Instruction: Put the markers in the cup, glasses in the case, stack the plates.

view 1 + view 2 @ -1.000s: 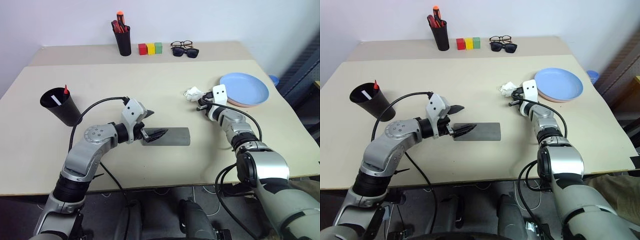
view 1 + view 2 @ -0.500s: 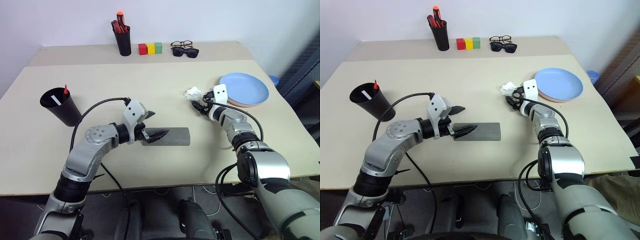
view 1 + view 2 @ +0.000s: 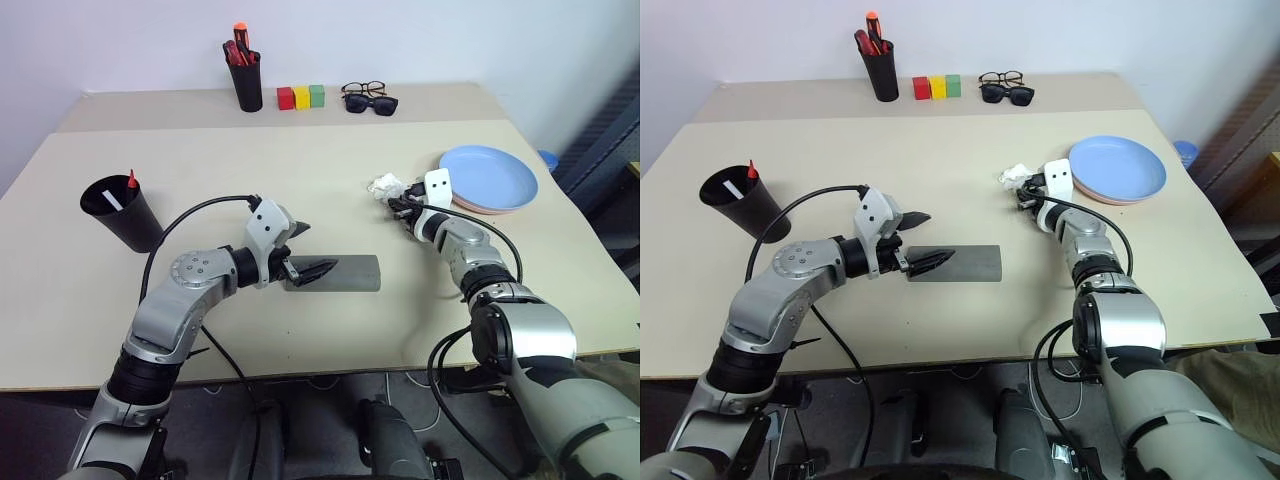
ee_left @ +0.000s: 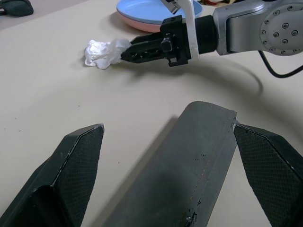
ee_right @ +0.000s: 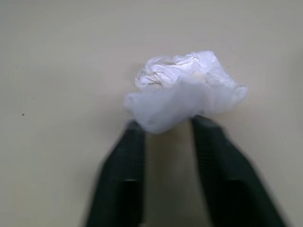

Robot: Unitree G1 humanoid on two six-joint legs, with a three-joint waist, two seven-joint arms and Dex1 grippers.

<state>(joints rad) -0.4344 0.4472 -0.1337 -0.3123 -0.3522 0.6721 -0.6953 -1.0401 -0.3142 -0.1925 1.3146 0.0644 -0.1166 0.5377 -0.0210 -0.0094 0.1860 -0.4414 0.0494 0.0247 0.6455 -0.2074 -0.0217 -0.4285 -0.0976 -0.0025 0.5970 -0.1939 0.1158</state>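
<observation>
Left gripper (image 3: 315, 248) sits wide open above the end of the closed grey felt clamshell case (image 3: 350, 272). The thin dark-rimmed glasses (image 3: 363, 89) wait at the table's back edge. Right gripper (image 3: 393, 203) is closing on a crumpled white wad (image 3: 384, 185); it should probably drop that well aside first.

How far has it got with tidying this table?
Done: the red marker and white marker stand in the cup, and the blue plate sits on the pink plate.
In hand: the left gripper is open above one end of the closed case; the right gripper is closing, tips at a crumpled white wad.
Left: the glasses lie far back, not yet cased.
</observation>
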